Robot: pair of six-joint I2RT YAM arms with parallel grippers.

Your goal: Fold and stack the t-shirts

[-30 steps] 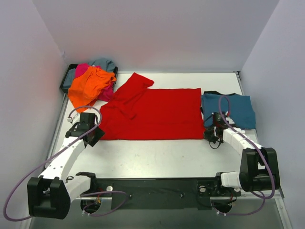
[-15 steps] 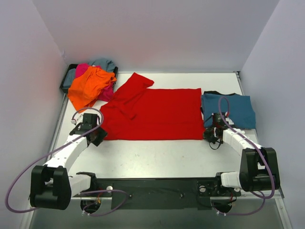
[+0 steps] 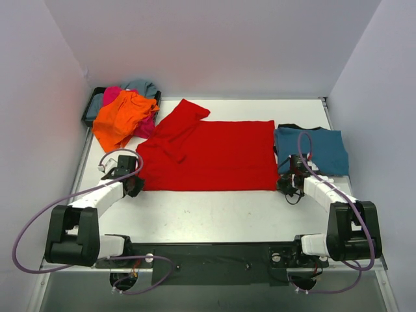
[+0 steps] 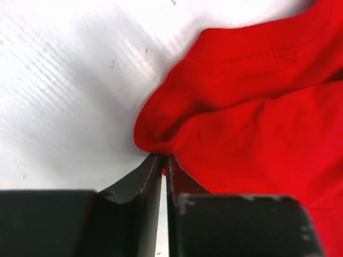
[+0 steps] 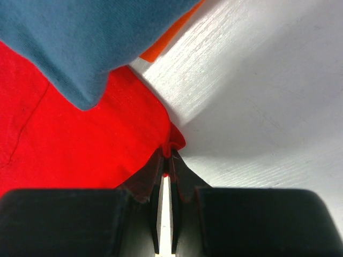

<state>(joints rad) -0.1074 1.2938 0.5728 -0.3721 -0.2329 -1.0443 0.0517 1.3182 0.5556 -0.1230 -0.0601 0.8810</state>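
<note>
A bright red t-shirt (image 3: pixel 214 155) lies spread flat in the middle of the white table (image 3: pixel 214 208), one sleeve folded over at its far left. My left gripper (image 3: pixel 133 185) sits at the shirt's near left corner, jaws shut on a bunched fold of red cloth (image 4: pixel 161 144). My right gripper (image 3: pixel 286 184) is at the near right corner, shut on a small pinch of the red hem (image 5: pixel 174 142). A folded teal blue t-shirt (image 3: pixel 312 149) lies just right of the red one; its corner (image 5: pixel 80 48) overlaps the red cloth.
At the far left a black bin (image 3: pixel 94 107) holds a heap of orange (image 3: pixel 122 117), magenta pink (image 3: pixel 114 95) and grey-blue (image 3: pixel 142 86) t-shirts spilling over its edge. Grey walls close in on the left, right and back.
The left arm slid in to the red shirt's near left corner and its jaws closed on the cloth. The right gripper kept its pinch and stayed put.
</note>
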